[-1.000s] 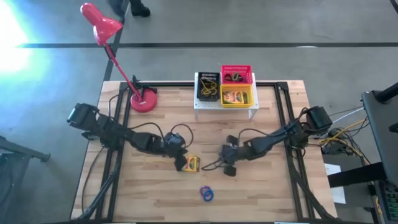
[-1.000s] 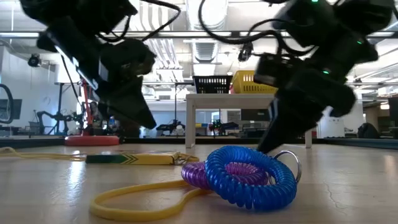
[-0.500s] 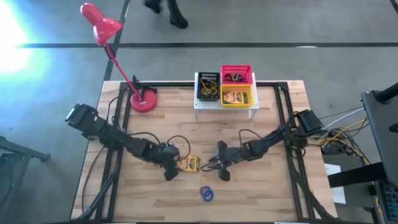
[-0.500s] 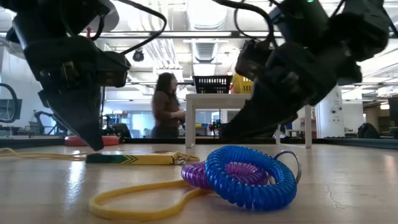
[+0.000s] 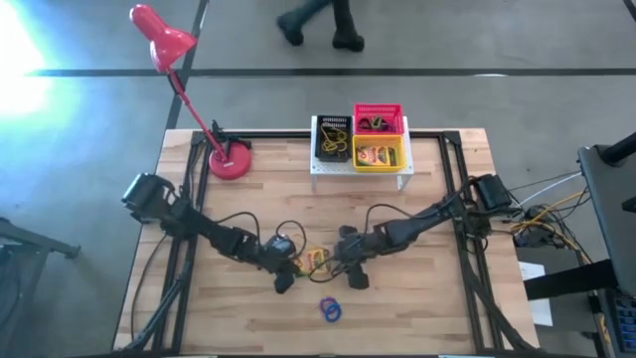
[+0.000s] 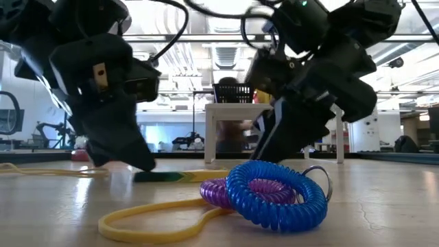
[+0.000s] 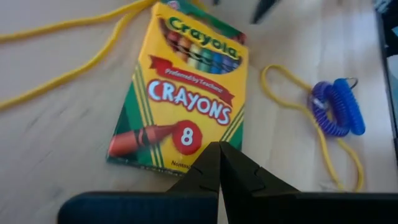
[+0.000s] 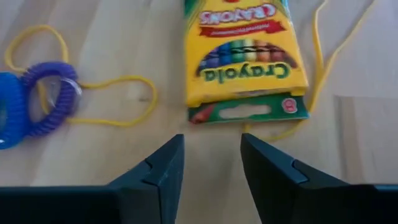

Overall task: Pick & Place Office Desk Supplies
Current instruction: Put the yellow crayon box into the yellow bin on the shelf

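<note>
A yellow-and-green crayon box [image 5: 317, 261] lies flat on the table between both grippers. My left gripper [image 7: 219, 155] is shut, with its tips at the box's short end on the table's left side. My right gripper [image 8: 211, 158] stands open just short of the box's opposite end [image 8: 249, 113], touching nothing. A blue and a purple coiled ring [image 6: 274, 192] lie together nearer the front edge, with a thin yellow rubber band [image 6: 154, 221] beside them. My left gripper has its shut fingertips against the crayon box's short bottom end [image 7: 186, 164], near one corner. The fingers slant down from the table's left. The box lies flat on the table, label up.
A white stand [image 5: 360, 164] with black, red and yellow bins sits at the far edge. A red desk lamp stands with its base [image 5: 231, 159] at the far left. Yellow cord [image 7: 68, 50] trails by the box. A person [image 5: 318, 20] walks beyond the table.
My left gripper has sunk and gone toward the table's front edge, onto the crayon box's end. The box has slid a little toward the right, still flat. My right gripper has come toward the left, closer to the box.
</note>
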